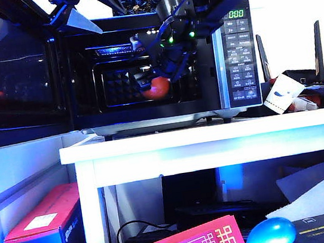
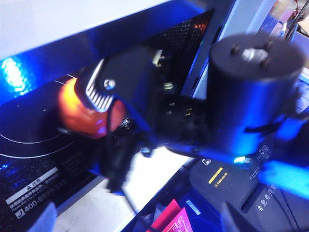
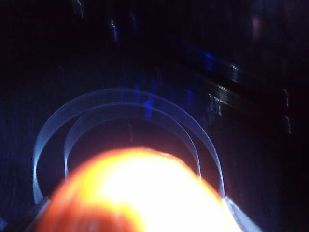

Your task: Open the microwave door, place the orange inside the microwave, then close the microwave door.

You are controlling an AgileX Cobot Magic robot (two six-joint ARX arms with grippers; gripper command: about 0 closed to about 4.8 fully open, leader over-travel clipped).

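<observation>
Exterior: microwave [image 1: 233, 51] on white surface [image 1: 212, 134], microwave door [image 1: 11, 76] swung wide past the surface's left edge. Right gripper [image 1: 161, 80] inside the cavity, jaws clamped on the orange [image 1: 158, 88], just above the cavity floor. Left gripper [image 1: 73, 10] up above the door, jaws not readable in any view. Left wrist only: ribbed pad [image 2: 99, 92] pressed against the orange. Right wrist only: blurred orange close up over floor rings [image 3: 130, 104]
</observation>
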